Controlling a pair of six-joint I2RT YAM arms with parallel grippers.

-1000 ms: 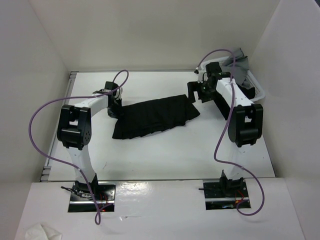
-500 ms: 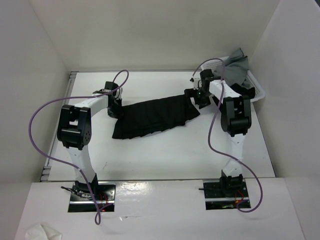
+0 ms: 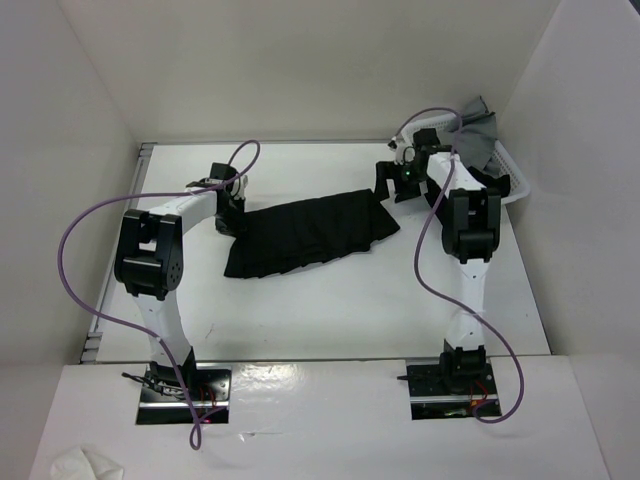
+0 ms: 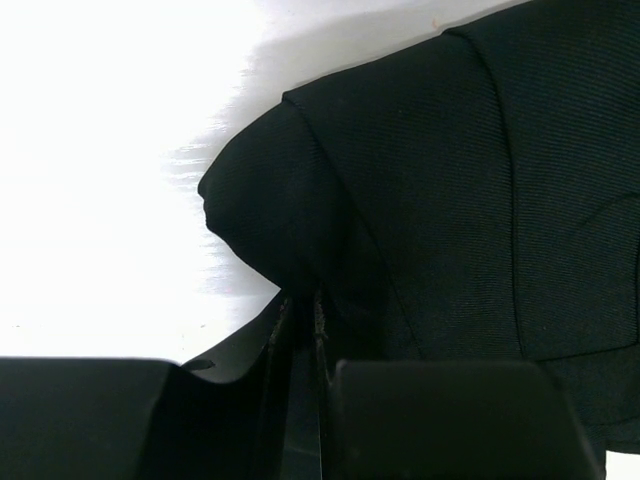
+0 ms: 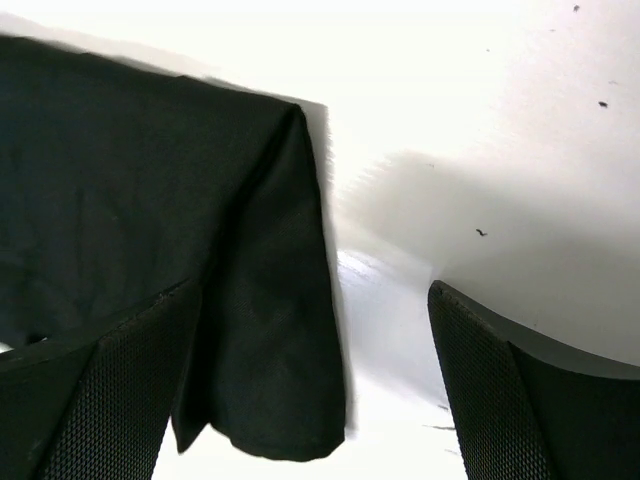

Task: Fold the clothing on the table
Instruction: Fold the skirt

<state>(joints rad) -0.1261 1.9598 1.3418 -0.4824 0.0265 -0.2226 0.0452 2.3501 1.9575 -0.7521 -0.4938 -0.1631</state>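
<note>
Left hand with skirt, white-walled table

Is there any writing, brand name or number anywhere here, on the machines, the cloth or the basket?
None: no text can be read in any view.
The skirt, table, basket, left arm and right arm show no lettering.

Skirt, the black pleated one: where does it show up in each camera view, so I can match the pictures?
Top external: the skirt lies mid-table, stretched between the two arms.
Left wrist: it fills the centre and right, one fold pinched in the left gripper.
Right wrist: it covers the left and centre, a corner lying inside the open right gripper.
Shared landmark: the white table bordering the skirt in all three.
</note>
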